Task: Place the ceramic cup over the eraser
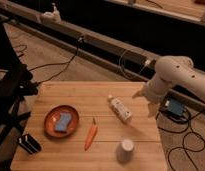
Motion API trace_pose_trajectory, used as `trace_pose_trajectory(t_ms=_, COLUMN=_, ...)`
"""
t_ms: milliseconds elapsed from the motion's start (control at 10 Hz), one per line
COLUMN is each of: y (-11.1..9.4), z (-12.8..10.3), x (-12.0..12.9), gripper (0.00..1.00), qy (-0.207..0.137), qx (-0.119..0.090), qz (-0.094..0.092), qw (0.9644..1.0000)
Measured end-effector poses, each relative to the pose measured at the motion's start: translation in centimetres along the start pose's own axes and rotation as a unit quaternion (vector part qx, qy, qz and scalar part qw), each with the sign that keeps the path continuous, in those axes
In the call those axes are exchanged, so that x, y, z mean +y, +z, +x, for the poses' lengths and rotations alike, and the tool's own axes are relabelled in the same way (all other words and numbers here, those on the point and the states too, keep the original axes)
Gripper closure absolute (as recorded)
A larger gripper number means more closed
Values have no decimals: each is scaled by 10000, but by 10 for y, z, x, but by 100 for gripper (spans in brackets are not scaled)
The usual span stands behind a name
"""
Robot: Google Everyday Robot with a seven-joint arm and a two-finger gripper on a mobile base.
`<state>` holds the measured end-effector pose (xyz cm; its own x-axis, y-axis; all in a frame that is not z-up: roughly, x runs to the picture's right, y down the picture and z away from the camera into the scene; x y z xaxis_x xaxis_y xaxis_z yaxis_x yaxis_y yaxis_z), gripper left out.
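One view only: we're high above the near side, looking steeply down, whole table (pixel 76 95) in frame; pincer (pixel 147 100), fingers apart, middle right of the frame.

My gripper (pixel 148 100) hangs at the right edge of the worktop (pixel 71 95), fingers apart. Bare boards lie between it and the ceramic cup (pixel 125 150) near the front edge. Toward the eraser (pixel 30 144) at the front left corner, the whitish bottle (pixel 120 109), carrot (pixel 90 136) and plate (pixel 50 122) stand between.
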<state>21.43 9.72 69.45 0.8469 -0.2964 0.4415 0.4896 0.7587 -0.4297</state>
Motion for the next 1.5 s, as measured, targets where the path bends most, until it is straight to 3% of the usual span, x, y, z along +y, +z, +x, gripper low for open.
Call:
trace_pose_trajectory(t_ms=200, y=6, z=-9, x=10, gripper=30, qy=-190, qx=117, qz=177, qw=9996)
trace_pose_trajectory(t_ms=500, y=7, z=-11, x=7, gripper=30, qy=-229, qx=121, qz=182, qw=9995)
trace_pose_trajectory(t_ms=700, y=15, z=-14, x=13, gripper=30, qy=-317, qx=106, qz=-44, qw=9994)
trace_pose_trajectory(t_ms=1000, y=36, z=-38, x=39, gripper=30, qy=-151, qx=-263, qz=-453, qw=9985)
trace_pose_trajectory(t_ms=1500, y=57, z=-84, x=65, gripper=30, qy=91, qx=-982, qz=-695, qw=9927)
